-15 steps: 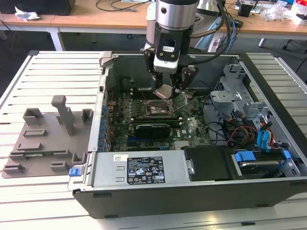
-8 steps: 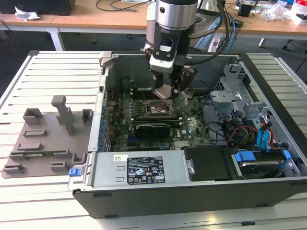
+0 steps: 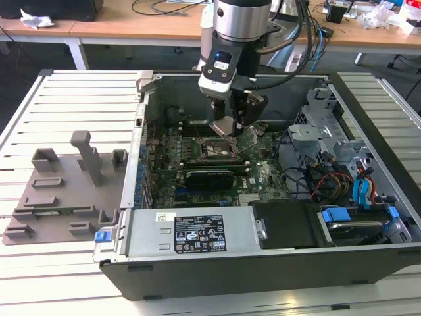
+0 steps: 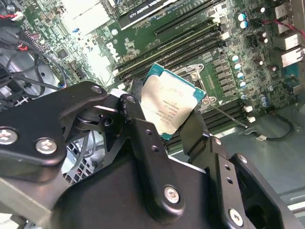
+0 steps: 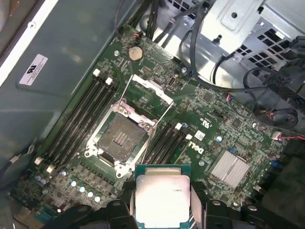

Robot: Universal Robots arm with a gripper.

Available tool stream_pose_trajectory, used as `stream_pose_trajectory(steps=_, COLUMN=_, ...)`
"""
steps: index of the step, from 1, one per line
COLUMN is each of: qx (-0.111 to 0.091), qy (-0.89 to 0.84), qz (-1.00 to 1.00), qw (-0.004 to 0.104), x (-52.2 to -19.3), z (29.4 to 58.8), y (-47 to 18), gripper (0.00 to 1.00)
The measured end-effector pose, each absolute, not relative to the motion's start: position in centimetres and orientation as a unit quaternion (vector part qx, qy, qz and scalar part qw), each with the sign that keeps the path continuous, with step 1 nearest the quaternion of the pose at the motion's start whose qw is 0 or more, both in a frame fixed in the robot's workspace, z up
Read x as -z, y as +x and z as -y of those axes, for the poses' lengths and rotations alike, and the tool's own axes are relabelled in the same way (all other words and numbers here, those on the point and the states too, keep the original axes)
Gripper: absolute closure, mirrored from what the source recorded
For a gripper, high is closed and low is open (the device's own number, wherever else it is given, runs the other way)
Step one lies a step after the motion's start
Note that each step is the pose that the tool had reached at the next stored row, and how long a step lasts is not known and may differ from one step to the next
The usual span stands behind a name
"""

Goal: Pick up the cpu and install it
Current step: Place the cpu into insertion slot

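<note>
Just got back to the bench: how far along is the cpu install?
Pickup is done: the gripper is shut on the cpu, held above the motherboard. The socket lies open and empty, so seating the cpu is left.

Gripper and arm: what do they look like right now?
The arm is a silver-grey metal cylinder with black cables looping off it. Below sits a white-and-black block with a small blue light. The gripper is black, its fingers flat linked bars with silver screw heads.
</note>
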State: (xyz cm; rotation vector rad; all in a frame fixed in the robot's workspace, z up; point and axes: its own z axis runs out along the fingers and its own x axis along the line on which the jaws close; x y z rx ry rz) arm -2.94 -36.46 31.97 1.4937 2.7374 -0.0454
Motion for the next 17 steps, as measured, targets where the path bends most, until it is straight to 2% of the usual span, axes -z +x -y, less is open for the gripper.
stream_pose_trajectory(steps=17, qx=0.016, qy=0.566, qz=-0.824, qw=0.01, x=-31.96, z=36.46, y=-2.94, gripper=0.45)
